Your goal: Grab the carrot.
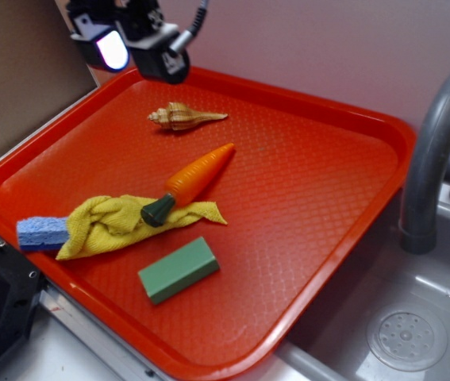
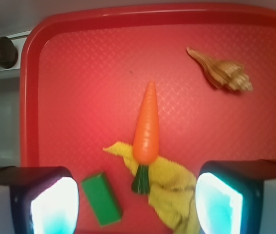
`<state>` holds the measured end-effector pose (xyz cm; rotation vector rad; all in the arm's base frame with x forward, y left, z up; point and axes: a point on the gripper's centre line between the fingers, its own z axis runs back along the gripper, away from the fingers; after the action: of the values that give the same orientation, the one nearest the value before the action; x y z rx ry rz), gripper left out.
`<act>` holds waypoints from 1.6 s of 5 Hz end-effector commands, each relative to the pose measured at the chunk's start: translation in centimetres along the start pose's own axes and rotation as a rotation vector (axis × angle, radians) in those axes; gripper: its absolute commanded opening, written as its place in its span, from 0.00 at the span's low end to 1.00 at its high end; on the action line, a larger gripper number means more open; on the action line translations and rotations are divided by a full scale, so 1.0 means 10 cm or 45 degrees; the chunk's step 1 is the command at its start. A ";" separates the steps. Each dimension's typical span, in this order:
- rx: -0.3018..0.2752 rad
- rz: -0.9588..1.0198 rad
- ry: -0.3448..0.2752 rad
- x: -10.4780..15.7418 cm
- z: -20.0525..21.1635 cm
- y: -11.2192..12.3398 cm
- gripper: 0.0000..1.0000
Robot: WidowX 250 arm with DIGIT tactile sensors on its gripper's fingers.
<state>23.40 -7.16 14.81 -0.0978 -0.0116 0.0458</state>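
The orange carrot lies in the middle of the red tray, its dark green cap resting on a yellow cloth. In the wrist view the carrot points away from me, cap end nearest. My gripper hangs high above the tray, roughly over the carrot. In the wrist view my gripper is open and empty, its two pads wide apart at the bottom edge.
A tan spiral seashell lies at the tray's back. A green block lies near the front edge. A blue sponge sits at the cloth's left end. A grey faucet and sink stand to the right.
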 end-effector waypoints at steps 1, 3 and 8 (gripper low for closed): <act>0.038 -0.094 0.090 0.06 -0.45 0.02 1.00; 0.148 -0.149 0.173 0.02 -0.84 0.06 1.00; 0.256 -0.193 0.217 0.08 -1.10 0.09 0.00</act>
<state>23.63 -7.15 2.79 0.1110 0.2107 -0.1233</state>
